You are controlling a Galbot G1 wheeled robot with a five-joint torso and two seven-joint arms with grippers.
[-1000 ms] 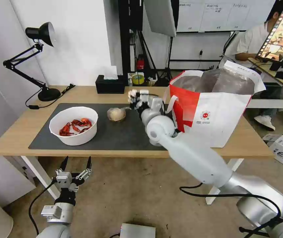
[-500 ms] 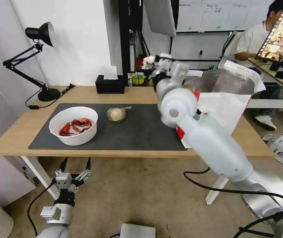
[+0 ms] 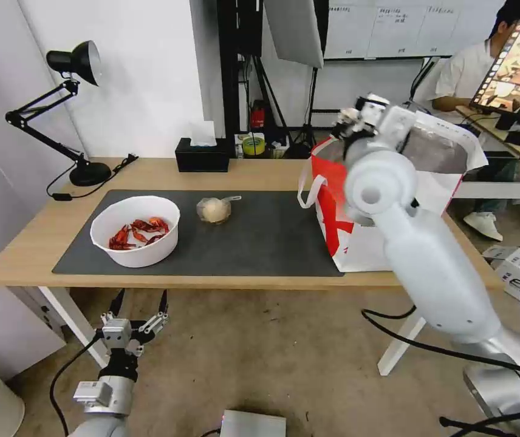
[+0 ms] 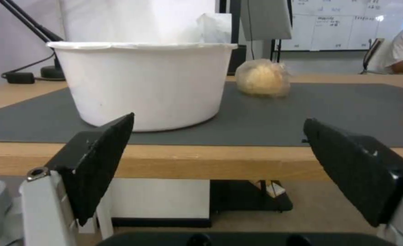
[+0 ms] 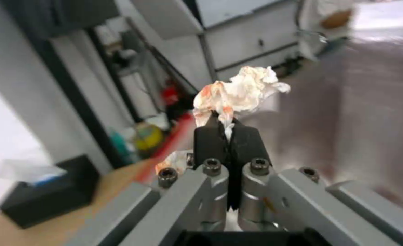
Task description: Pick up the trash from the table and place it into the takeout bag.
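A long table [image 3: 41,255] held a takeout bag [image 3: 369,243] at its 3 o'clock end, bowl [image 3: 135,230] and bagged food toward 9. Above the bag's rim, the right gripper [image 5: 228,128] pinched a stained crumpled tissue [image 5: 240,92]; released early, it might fall outside. The left gripper [image 4: 219,164] hung wide open in front of the table edge

- Your crumpled tissue [image 5: 238,90], white with orange-red stains, sits pinched in the right gripper [image 5: 228,128] above the bag's open top.
- Your takeout bag [image 3: 369,230] stands upright on the table's [image 3: 260,173] right end, silver lining showing.
- Your white bowl [image 3: 136,230] of red shells rests on the dark mat.
- Your small clear plastic bag of beige food lies near it, apart.
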